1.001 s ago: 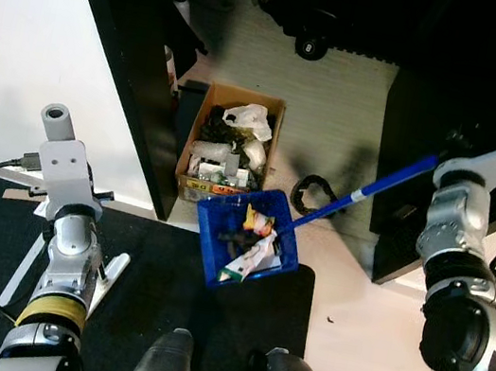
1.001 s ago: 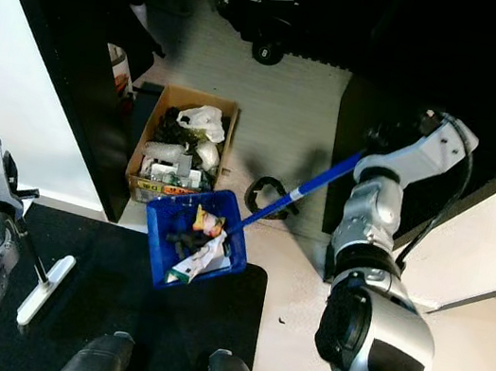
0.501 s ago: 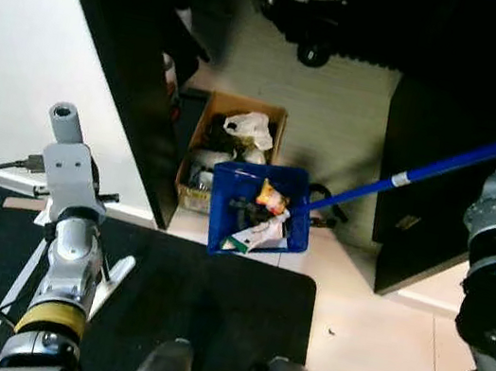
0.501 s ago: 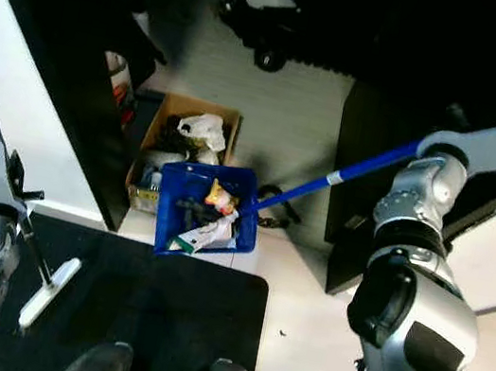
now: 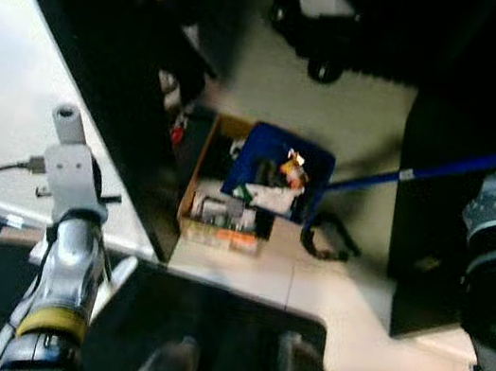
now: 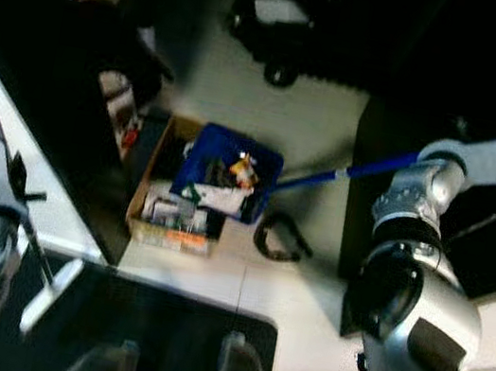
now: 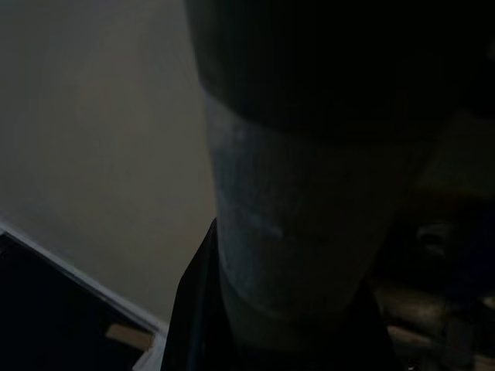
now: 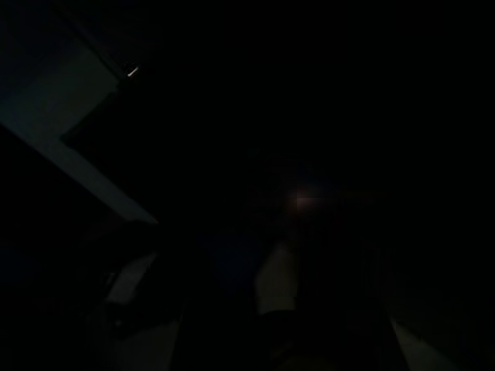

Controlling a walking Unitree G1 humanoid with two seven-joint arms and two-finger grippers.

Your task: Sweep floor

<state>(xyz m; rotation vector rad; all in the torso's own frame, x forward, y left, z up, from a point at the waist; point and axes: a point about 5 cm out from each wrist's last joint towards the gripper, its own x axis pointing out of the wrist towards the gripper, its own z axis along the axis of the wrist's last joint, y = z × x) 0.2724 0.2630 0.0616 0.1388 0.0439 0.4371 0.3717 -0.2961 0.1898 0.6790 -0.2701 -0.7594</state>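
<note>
Presently the blue dustpan, full of litter, is hanging over the cardboard box on its long handle. The right arm is carrying it, grip unclear. Emptying is pending.

**Dim close-up of a pale cylinder against a wall**

A thick, pale grey cylinder with a dark upper part stands very close to the camera, in shadow. Behind it is a plain beige wall with a white skirting board above a black floor mat. Blurred, dark clutter sits beside the cylinder.
</note>
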